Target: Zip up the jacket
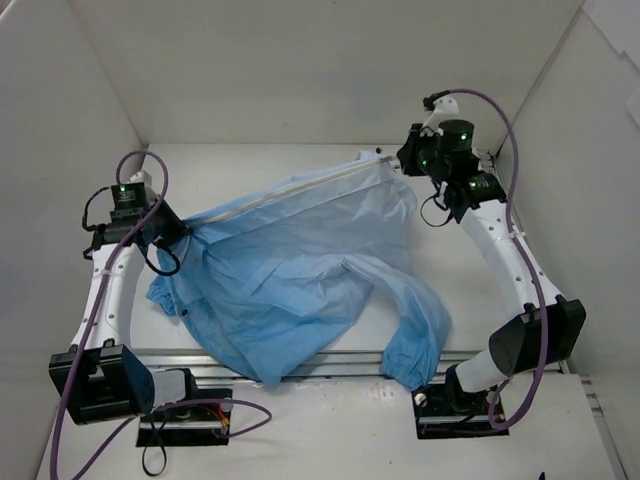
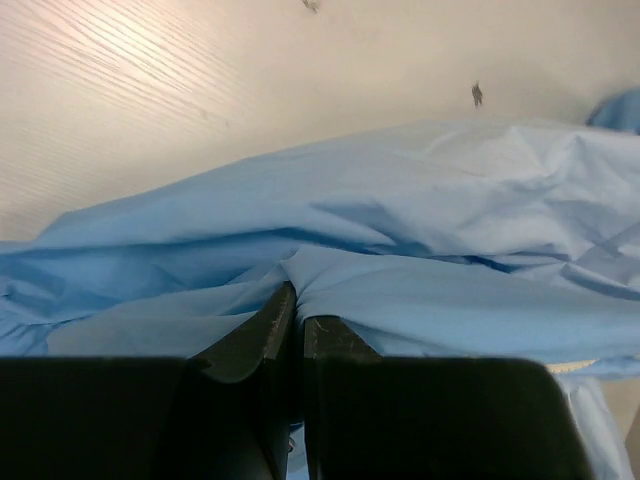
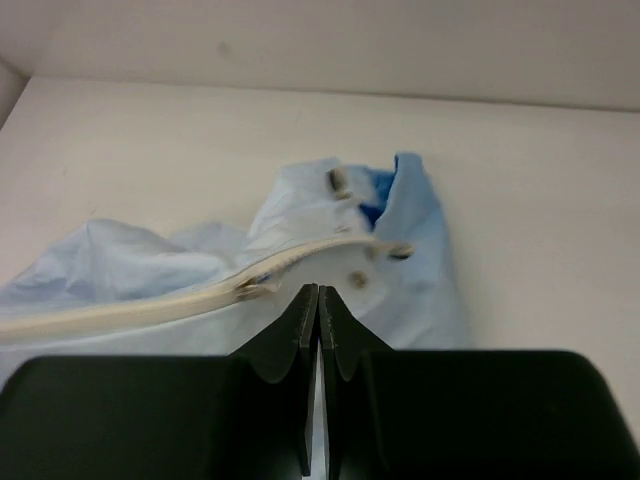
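Note:
The light-blue jacket [image 1: 290,270] lies spread across the table, held up at its left end by my left gripper. Its white zipper [image 1: 300,185] runs along the upper edge from left to right. My left gripper [image 1: 186,232] is shut on the jacket's left end; in the left wrist view the fingertips [image 2: 297,300] pinch a fold of blue fabric [image 2: 450,200]. My right gripper [image 1: 402,160] is shut on nothing, near the jacket's upper right end. In the right wrist view its jaws [image 3: 318,292] are closed just below the zipper strip [image 3: 150,310], near a small metal snap [image 3: 357,280]. A sleeve with a gathered cuff [image 1: 405,365] hangs over the near edge.
White enclosure walls [image 1: 60,120] stand close on the left, back and right. A metal rail [image 1: 330,358] runs along the near edge between the arm bases. A small dark mark [image 2: 477,94] is on the tabletop beyond the jacket.

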Controlling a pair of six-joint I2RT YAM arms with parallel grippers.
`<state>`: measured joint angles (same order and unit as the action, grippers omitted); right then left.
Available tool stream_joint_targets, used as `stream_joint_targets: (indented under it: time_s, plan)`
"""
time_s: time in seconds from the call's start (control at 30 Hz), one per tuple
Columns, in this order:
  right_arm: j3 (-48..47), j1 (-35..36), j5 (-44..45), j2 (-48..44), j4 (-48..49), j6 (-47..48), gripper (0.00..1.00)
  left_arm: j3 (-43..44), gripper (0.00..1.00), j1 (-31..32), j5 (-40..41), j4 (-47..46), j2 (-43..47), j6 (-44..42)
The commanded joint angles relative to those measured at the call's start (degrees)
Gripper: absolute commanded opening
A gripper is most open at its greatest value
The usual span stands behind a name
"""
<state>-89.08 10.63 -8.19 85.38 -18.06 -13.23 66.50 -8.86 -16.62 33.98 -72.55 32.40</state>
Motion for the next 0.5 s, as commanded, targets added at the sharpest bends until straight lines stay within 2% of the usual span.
stream_joint_targets:
  time_s: [0.0,0.3,0.43,0.47]
  plan:
    - [-7.16,-6.85,12.32,-0.57,7.34,2.60,0.00,4.69,0.00,-5.02,7.40,-1.37,0.40,1.26]
    - [-17.18,-13.27,9.16,3.21,5.86,3.65,0.00,13.12,0.00,-6.34,4.85,-2.43,-4.07,1.88]
    - [-14.21,-13.27,-0.66,3.13,4.27,2.60,0.00,12.53,0.00,-4.06,6.42,0.56,-5.93,0.21]
    - [-10.71,-13.10,-1.91,2.08,4.44,1.73,0.00,11.30,0.04,-3.53,7.21,0.91,-6.02,0.12]
